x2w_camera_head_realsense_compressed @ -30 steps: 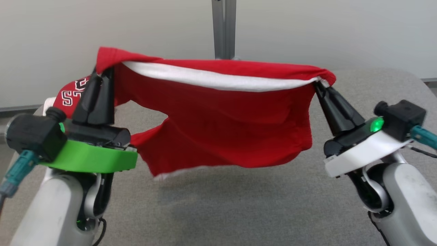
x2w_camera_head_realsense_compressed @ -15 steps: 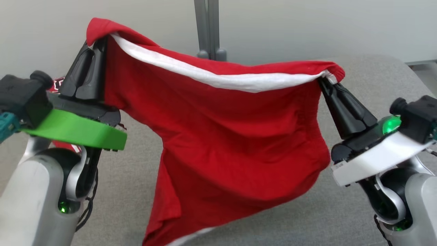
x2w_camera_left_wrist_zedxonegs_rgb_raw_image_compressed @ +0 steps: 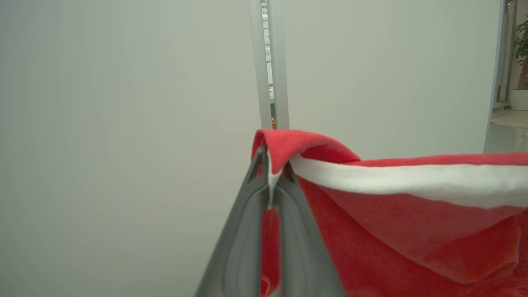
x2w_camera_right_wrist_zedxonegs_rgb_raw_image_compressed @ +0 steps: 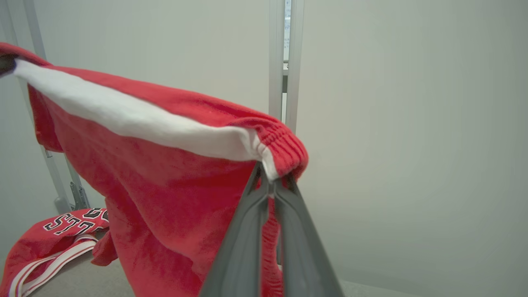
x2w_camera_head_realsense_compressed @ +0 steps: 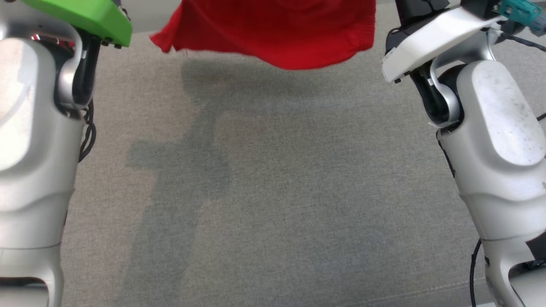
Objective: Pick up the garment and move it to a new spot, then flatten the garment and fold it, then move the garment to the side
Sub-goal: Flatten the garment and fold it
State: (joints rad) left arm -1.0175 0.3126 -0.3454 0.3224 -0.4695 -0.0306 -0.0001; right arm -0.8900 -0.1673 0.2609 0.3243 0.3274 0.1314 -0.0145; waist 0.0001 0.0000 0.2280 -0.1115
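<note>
The garment (x2w_camera_head_realsense_compressed: 273,38), red shorts with a white band down the side, hangs stretched between the two arms. In the head view its lower edge shows at twelve o'clock, above the grey cloth surface (x2w_camera_head_realsense_compressed: 273,192), and its shadow falls on that surface just below it. The left forearm (x2w_camera_head_realsense_compressed: 34,149) stands at nine o'clock under a green wrist plate (x2w_camera_head_realsense_compressed: 85,17), the right forearm (x2w_camera_head_realsense_compressed: 499,140) at three o'clock under a white wrist plate (x2w_camera_head_realsense_compressed: 426,34).

In the left wrist view the left gripper (x2w_camera_left_wrist_zedxonegs_rgb_raw_image_compressed: 272,173) has its two fingers pressed together on one corner of the leg hem, with red cloth folded over the tips and the band running off toward three o'clock. In the right wrist view the right gripper (x2w_camera_right_wrist_zedxonegs_rgb_raw_image_compressed: 272,181) pinches the opposite, ribbed corner in the same way, and the band runs off toward ten o'clock.

A second red piece with black-and-white lettering (x2w_camera_right_wrist_zedxonegs_rgb_raw_image_compressed: 53,243) lies on the grey surface at eight o'clock of the right wrist view. A pale wall (x2w_camera_left_wrist_zedxonegs_rgb_raw_image_compressed: 123,123) and a metal post (x2w_camera_left_wrist_zedxonegs_rgb_raw_image_compressed: 270,62) stand behind.
</note>
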